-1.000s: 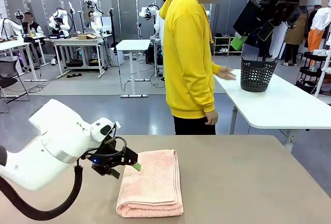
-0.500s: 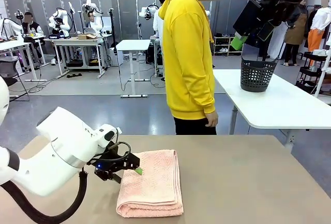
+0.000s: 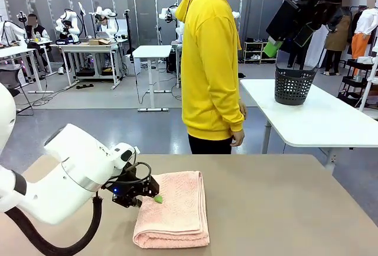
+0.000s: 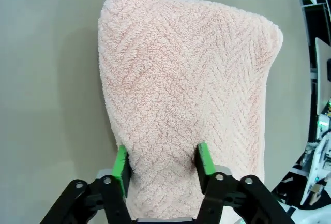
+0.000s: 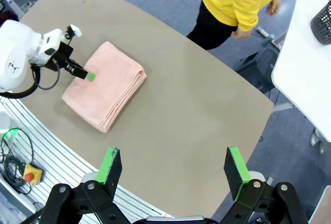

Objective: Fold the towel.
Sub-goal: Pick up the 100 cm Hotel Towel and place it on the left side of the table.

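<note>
The salmon-pink towel (image 3: 174, 208) lies folded into a thick stack on the brown table (image 3: 283, 208), its long side running away from me. My left gripper (image 3: 155, 197) is down at the towel's left edge. In the left wrist view the towel (image 4: 191, 89) spreads out ahead, and the left gripper (image 4: 162, 162) stands open, its green pads astride a strip of the cloth. My right gripper (image 5: 170, 166) hangs high above the table, open and holding nothing. From up there the towel (image 5: 103, 92) and the left gripper (image 5: 88, 75) show far below.
A person in a yellow hoodie (image 3: 209, 61) stands at the table's far edge, arms down. Behind at the right, a black perforated basket (image 3: 293, 84) sits on a white table (image 3: 331, 120). The brown table's right half is bare.
My left gripper has come down onto the towel's left edge. The person pulled a hand back from the white table and stepped left.
</note>
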{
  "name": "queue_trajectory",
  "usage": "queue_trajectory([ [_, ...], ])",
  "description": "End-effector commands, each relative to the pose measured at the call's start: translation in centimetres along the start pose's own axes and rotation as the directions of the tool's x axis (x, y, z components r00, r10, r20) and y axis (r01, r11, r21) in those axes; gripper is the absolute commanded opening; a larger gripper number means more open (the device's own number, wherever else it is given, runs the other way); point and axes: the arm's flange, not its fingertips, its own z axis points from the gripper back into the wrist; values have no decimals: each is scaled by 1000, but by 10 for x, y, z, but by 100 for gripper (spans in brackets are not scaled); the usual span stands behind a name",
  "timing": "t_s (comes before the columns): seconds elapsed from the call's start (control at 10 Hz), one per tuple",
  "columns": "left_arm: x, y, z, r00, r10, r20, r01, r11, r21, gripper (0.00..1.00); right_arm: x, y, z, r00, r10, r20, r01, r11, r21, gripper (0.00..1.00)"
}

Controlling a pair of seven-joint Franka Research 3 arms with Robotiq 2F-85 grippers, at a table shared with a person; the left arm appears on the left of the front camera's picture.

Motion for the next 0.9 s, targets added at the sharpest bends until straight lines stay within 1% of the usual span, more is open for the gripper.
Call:
queue_trajectory([
  [0.0, 4, 2, -7, 1000, 8, -5, -8, 999, -41, 0, 0, -1, 0, 1000, -6, -3, 6, 1000, -10, 100],
  [0.1, 5, 1, -5, 1000, 7, -1, -7, 999, -46, 0, 0, -1, 0, 1000, -6, -3, 6, 1000, -10, 100],
  [0.2, 5, 1, -5, 1000, 6, 0, -6, 999, -48, 5, 0, -1, 0, 1000, -6, -3, 6, 1000, -10, 100],
  [0.3, 5, 0, -4, 1000, 8, -2, -8, 999, -49, 0, 0, -1, 0, 1000, -6, -3, 6, 1000, -10, 100],
  [0.6, 7, 1, -1, 1000, 20, -9, -20, 999, -50, 0, 0, -1, 0, 1000, -6, -3, 6, 1000, -10, 100],
  [0.8, 9, 3, 17, 999, 45, 12, -45, 998, -34, 0, 0, -1, 0, 1000, -6, -3, 6, 1000, -10, 100],
])
